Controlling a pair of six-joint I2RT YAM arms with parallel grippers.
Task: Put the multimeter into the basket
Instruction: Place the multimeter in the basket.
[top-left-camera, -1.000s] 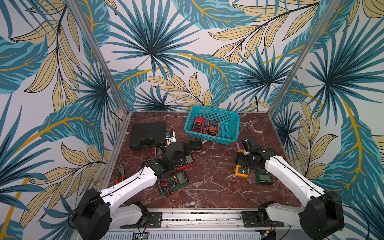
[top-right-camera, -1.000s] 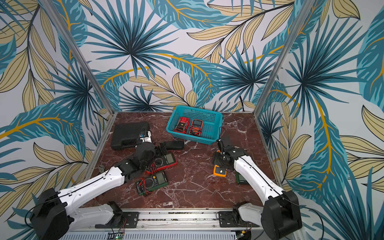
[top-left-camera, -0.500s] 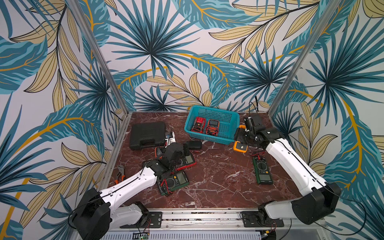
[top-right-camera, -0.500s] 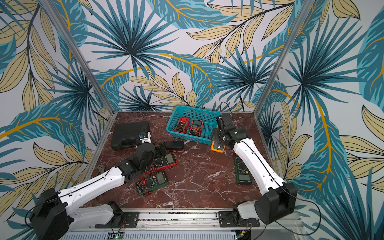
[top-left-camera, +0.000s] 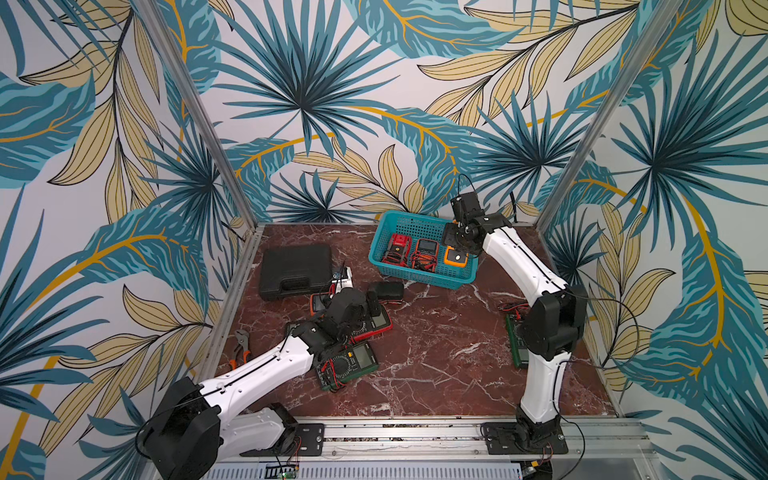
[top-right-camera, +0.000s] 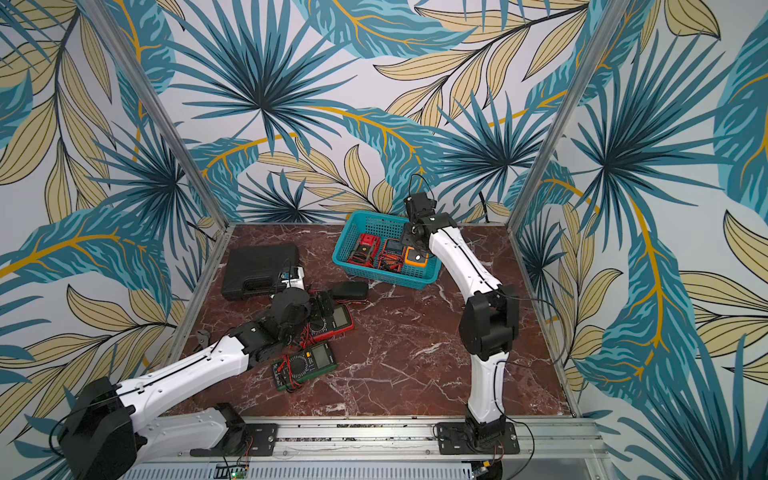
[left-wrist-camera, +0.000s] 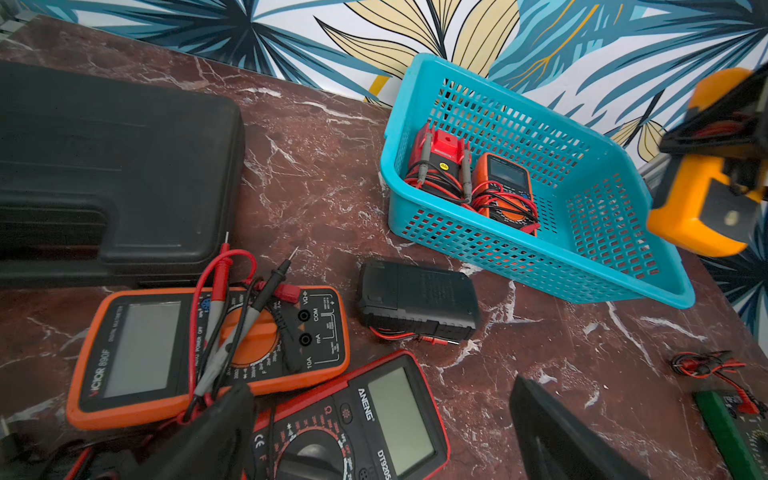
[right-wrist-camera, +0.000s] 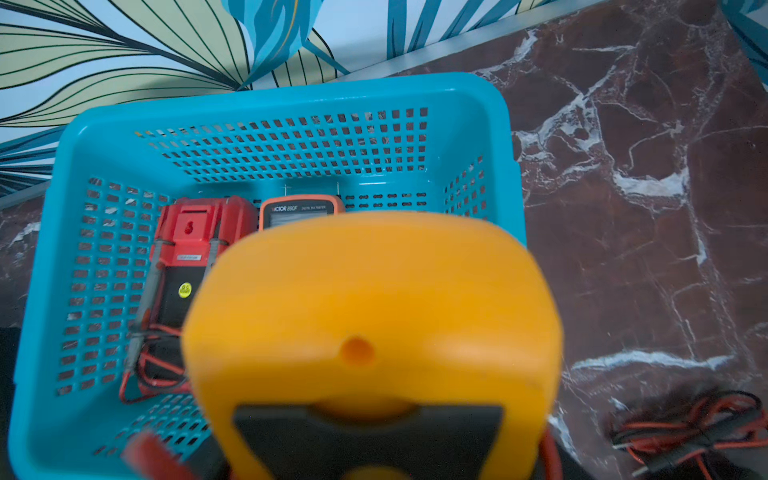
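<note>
Right gripper (top-left-camera: 460, 244), jaws part-closed around the yellow multimeter (top-left-camera: 454, 257): I am now hanging it above the basket (top-left-camera: 419, 279), right of frame centre, up from the table (top-left-camera: 436, 332) a second ago; release is pending. Left gripper (left-wrist-camera: 374, 449) is idling wide open, empty.

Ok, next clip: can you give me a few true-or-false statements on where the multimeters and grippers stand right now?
1. The right gripper holds a yellow multimeter above the basket. True.
2. The basket is empty. False: a red multimeter and an orange multimeter lie in it.
3. The left gripper is clamped on a multimeter. False: its jaws stand open above the red ANENG multimeter, holding nothing.
4. The black case lies on the table, outside the basket. True.
</note>
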